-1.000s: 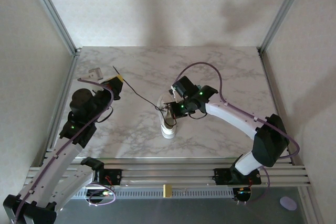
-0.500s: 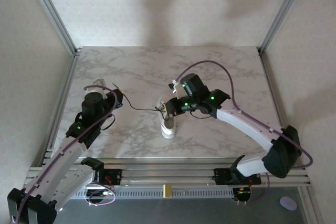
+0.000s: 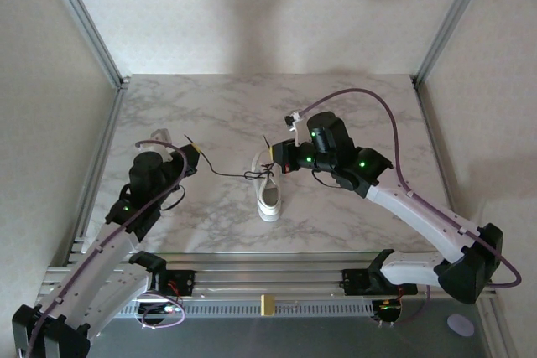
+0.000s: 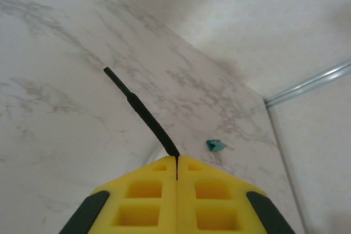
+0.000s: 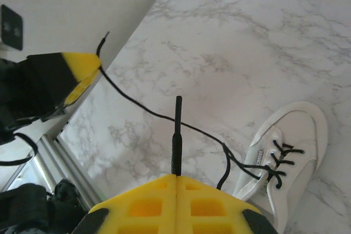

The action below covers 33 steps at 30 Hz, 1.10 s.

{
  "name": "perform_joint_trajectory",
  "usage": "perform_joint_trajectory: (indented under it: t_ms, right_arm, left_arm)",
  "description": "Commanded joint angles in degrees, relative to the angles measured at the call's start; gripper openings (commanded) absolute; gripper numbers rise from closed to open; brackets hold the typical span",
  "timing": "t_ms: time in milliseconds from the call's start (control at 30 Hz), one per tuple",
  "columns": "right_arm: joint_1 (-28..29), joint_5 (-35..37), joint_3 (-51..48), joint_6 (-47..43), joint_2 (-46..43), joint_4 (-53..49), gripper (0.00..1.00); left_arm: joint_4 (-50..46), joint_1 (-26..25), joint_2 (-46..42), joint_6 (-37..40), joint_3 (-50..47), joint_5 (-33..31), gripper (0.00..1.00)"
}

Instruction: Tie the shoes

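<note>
**White sneaker, one lace end in each gripper**

On the marble table (image 3: 361,115), I log the sneaker (image 3: 269,193) just under my right gripper (image 3: 275,161), well right of the left gripper (image 3: 191,154). Its long axis runs near-far, toe toward the arm bases. Each gripper is clamped on one end of the black laces (image 5: 142,108). The left wrist view adds a tiny green object (image 4: 215,144) beyond the pads.

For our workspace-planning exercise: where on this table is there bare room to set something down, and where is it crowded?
Bare: the far strip of the table along the back wall, and its right side beyond the right arm. Crowded: the middle, where a black lace runs from the left fingers to the sneaker, beside the right fingers.
</note>
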Motion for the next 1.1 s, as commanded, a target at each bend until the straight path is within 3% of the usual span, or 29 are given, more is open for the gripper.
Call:
perform_joint_trajectory:
  t_ms: [0,133,267,500,800,1067]
  right_arm:
    - [0.02,3.05,3.06,0.39,1.66,2.1,0.0]
    - [-0.02,0.66,4.66,-0.24,3.32,3.74,0.0]
    - [-0.05,-7.25,4.6,-2.74,3.36,7.51,0.0]
    - [0.12,-15.54,3.94,-8.46,4.06,11.53,0.0]
    - [-0.04,-6.05,3.03,-13.37,3.55,17.5,0.0]
    - [-0.05,-5.69,2.31,-16.03,1.74,20.82,0.0]
  left_arm:
    - [4.14,-0.7,-1.4,-0.24,-1.09,3.7,0.0]
    - [5.28,-0.7,-1.09,-0.74,1.42,3.0,0.0]
    - [3.37,-0.7,1.74,-0.13,8.55,0.0,0.0]
    - [2.45,-0.7,6.43,0.3,18.15,3.77,0.0]
    - [0.65,-0.78,6.55,-2.38,19.34,9.34,0.0]
    - [-5.33,-1.31,4.31,-3.49,14.0,11.39,0.0]
